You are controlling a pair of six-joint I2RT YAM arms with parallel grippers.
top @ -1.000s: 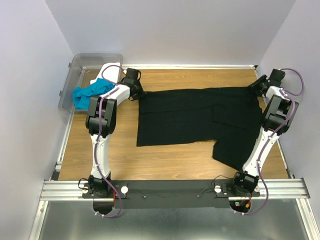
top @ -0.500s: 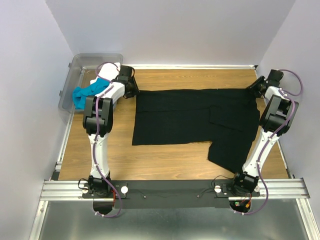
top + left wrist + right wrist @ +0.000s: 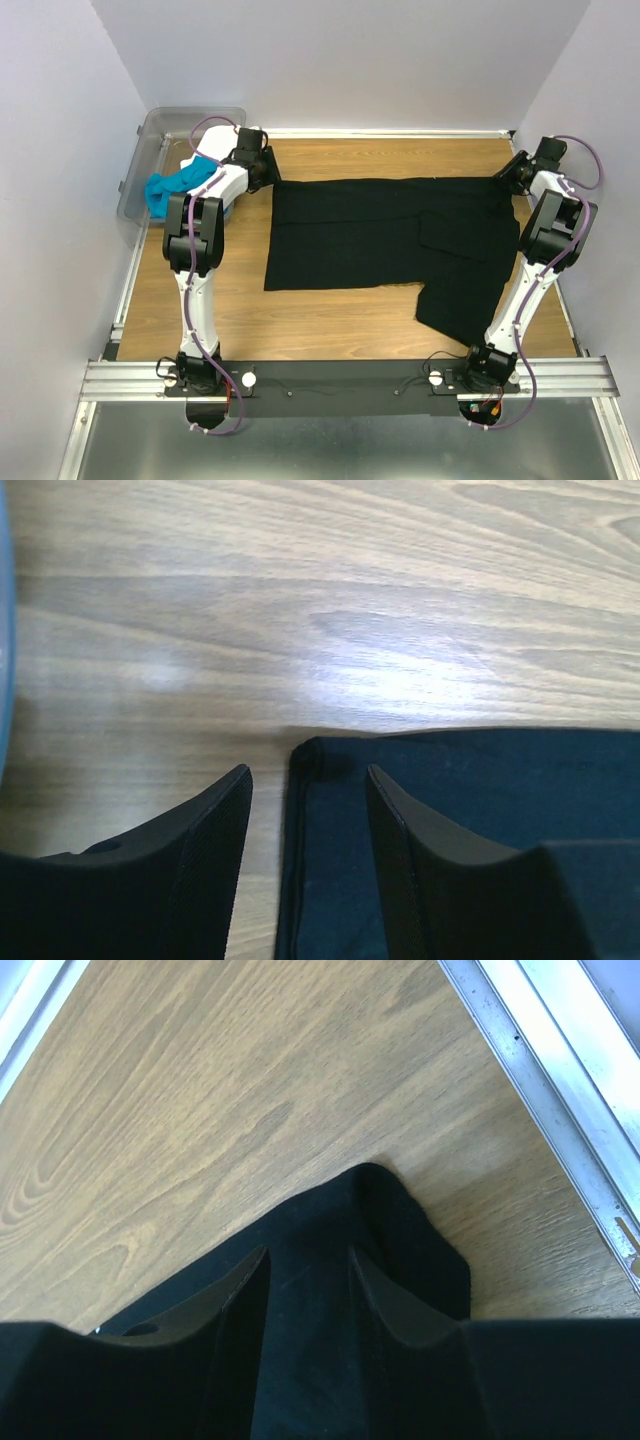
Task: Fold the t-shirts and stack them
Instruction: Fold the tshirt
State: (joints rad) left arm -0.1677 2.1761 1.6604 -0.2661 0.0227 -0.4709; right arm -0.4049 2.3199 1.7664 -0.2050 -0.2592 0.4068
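Note:
The large black t-shirt (image 3: 390, 235) lies spread flat on the wooden table, with one sleeve hanging toward the front right. My left gripper (image 3: 264, 168) is open at the shirt's far left corner. In the left wrist view that corner (image 3: 470, 820) lies flat between the spread fingers of the gripper (image 3: 308, 770). My right gripper (image 3: 510, 172) is open over the far right corner. In the right wrist view the cloth (image 3: 400, 1220) lies under its parted fingers (image 3: 308, 1252). The turquoise t-shirt (image 3: 176, 184) and the white one (image 3: 188, 161) lie bunched in the bin.
A clear plastic bin (image 3: 150, 140) stands at the far left corner of the table, close to my left arm. A metal rail (image 3: 560, 1080) runs along the table's right edge, near my right gripper. Walls close in the left, back and right sides.
The black shirt slid left along with my left gripper. My left gripper has since drawn back a little from the corner, with the shirt lying still. The right gripper barely moved.

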